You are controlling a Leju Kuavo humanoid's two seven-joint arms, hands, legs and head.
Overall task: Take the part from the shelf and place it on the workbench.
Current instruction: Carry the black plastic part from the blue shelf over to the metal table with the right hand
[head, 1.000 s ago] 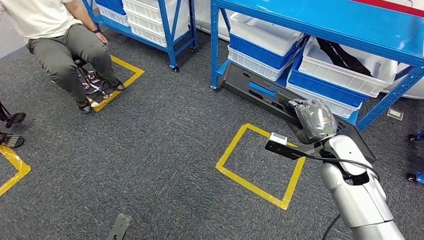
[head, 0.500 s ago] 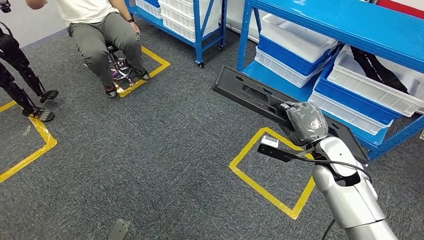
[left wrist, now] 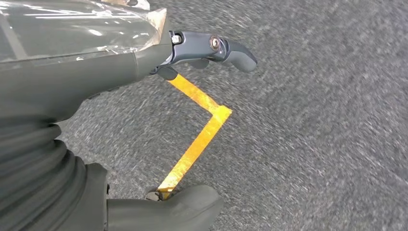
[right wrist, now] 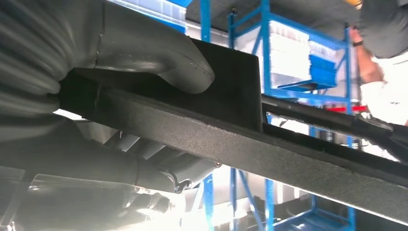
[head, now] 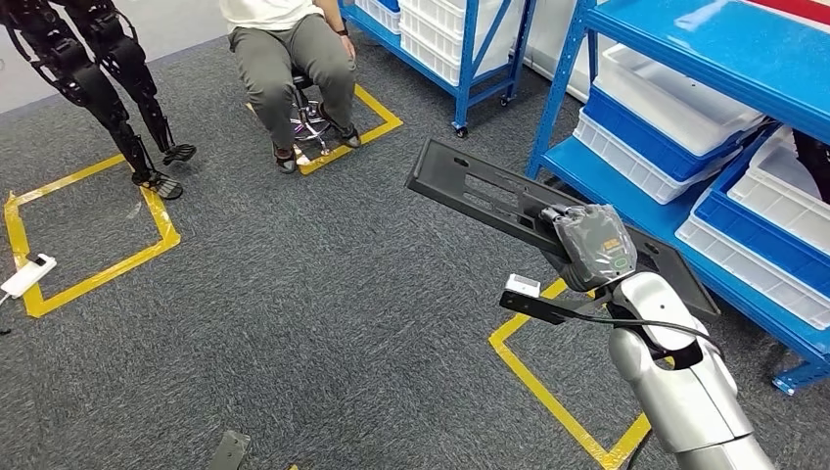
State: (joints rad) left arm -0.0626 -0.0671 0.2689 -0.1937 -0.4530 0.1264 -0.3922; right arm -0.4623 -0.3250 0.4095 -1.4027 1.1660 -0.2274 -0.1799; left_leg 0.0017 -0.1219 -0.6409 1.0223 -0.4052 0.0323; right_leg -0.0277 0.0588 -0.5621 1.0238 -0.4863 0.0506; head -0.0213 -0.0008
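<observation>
1. One step is done, by my reading: the part is off the blue shelf, clamped in your right hand, just beside that shelf.
2. Next you need to find the workbench.
3. Grey carpet with yellow tape squares lies before the shelf; a seated person is well beyond it.
4. Your left hand hangs with nothing in it, fingers apart.
</observation>
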